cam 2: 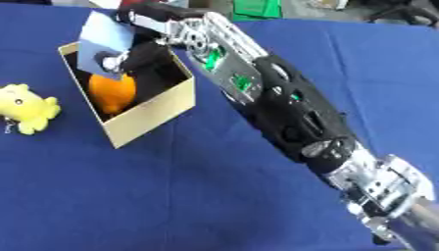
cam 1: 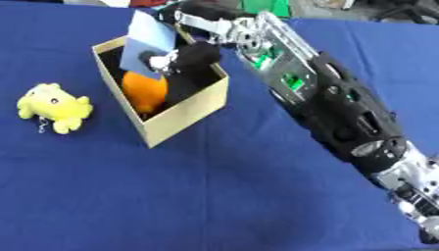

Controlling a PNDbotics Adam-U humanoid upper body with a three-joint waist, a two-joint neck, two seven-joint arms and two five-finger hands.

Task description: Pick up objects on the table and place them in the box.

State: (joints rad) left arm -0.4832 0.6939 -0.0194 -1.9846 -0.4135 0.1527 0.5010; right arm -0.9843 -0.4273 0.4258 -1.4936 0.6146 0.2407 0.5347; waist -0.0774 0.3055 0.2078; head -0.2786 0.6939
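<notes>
Over box (cam 1: 184, 115), right hand (cam 1: 184, 59) pinches blue card (cam 1: 147, 41), long axis near-vertical.

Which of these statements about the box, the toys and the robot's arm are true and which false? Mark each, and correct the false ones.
1. The right hand reaches over the cardboard box holding a light blue flat item. True.
2. The yellow plush toy lies inside the box. False: it lies on the blue cloth, apart from the box on its left.
3. An orange object is in the box. True.
4. The box lies tipped on its side. False: it stands upright with its opening upward.
5. The left hand rests beside the plush toy. False: no left hand shows in either view.
</notes>
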